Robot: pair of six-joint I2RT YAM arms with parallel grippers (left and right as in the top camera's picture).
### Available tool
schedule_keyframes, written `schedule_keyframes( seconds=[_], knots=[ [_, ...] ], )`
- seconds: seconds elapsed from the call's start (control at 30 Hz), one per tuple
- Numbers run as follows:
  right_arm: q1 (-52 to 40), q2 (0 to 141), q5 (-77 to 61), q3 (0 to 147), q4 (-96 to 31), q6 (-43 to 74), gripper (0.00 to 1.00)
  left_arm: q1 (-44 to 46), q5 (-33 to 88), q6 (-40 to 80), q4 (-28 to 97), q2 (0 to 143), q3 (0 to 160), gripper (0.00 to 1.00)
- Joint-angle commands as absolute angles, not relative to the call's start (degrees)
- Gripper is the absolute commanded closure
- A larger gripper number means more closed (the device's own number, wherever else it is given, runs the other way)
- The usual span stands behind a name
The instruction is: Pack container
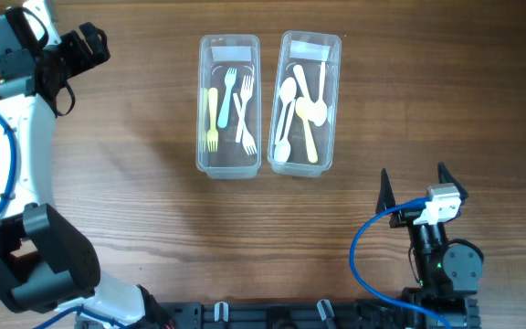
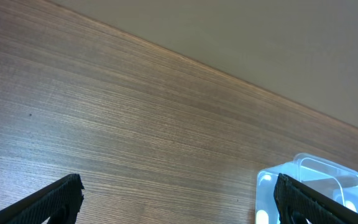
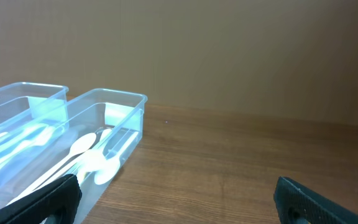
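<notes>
Two clear plastic containers stand side by side at the table's far middle. The left container (image 1: 228,164) holds several forks (image 1: 229,107), yellow, blue and white. The right container (image 1: 304,167) holds several spoons (image 1: 301,110), white and yellow; it also shows in the right wrist view (image 3: 114,102). My left gripper (image 1: 88,46) is open and empty at the far left, apart from the containers; a container corner (image 2: 316,171) shows by its right finger. My right gripper (image 1: 416,187) is open and empty at the near right, below the spoon container.
The wooden table (image 1: 135,210) carries nothing else. The left arm's white links (image 1: 16,146) run along the left edge. A blue cable (image 1: 363,265) loops beside the right arm's base at the near edge.
</notes>
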State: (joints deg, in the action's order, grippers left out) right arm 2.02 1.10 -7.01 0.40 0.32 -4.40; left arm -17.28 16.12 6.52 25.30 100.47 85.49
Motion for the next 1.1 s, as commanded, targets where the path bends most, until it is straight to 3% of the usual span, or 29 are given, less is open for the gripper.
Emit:
schedule_keyframes(
  seconds=[0.0,0.63,0.9,1.07],
  knots=[
    [1.8,0.3,-5.8,0.3,0.4,-4.5,0.0,-17.5,16.2,6.9,25.1,99.3,86.3,0.0],
    [1.8,0.3,-5.8,0.3,0.4,-4.5,0.0,-17.6,16.4,6.9,27.6,98.1,86.3,0.0],
    [1.8,0.3,-5.8,0.3,0.4,-4.5,0.0,-17.0,13.7,6.8,38.5,77.2,84.6,0.0],
    [1.8,0.3,-5.8,0.3,0.4,-4.5,0.0,-17.0,11.4,6.4,38.8,57.4,72.9,0.0]
  ],
)
